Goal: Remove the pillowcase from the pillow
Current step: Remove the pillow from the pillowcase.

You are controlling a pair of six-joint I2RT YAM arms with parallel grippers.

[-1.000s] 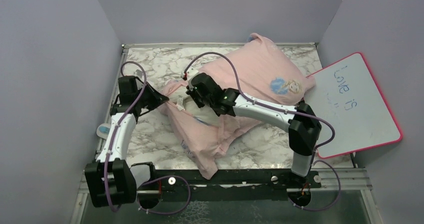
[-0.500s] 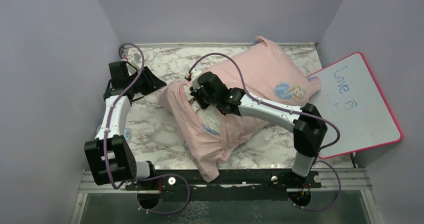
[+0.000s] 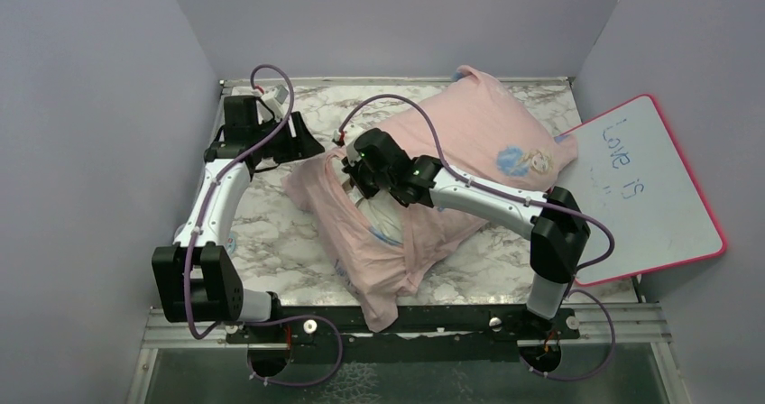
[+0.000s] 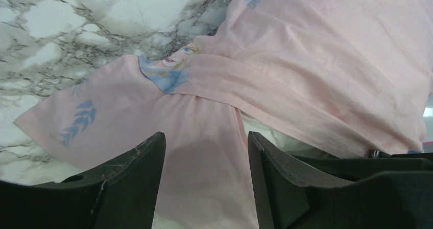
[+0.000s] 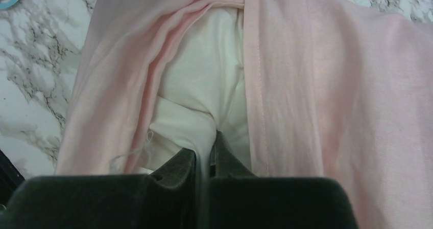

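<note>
The pale pink pillowcase [image 3: 469, 133] lies across the middle of the marble table [image 3: 271, 215], still round most of the pillow. Its open end faces left, with a loose flap hanging toward the front. The white pillow [image 3: 381, 216] shows through that opening. My right gripper [image 3: 361, 174] reaches into the opening and is shut on a pinch of the pillow's white fabric [image 5: 204, 86], with the pillowcase hem [image 5: 270, 86] beside it. My left gripper [image 3: 302, 142] hovers open at the far-left edge of the pillowcase [image 4: 306, 60]; pink fabric lies below the gap between its fingers [image 4: 207, 136].
A pink-framed whiteboard [image 3: 645, 188] leans at the right edge of the table. A small blue round object [image 3: 230, 240] lies by the left edge. Lavender walls close in the left, back and right sides.
My left gripper has opened and let go of the pillowcase edge, then swung toward the back and right. The freed edge has slackened. My right gripper keeps its pinch on the pillow.
</note>
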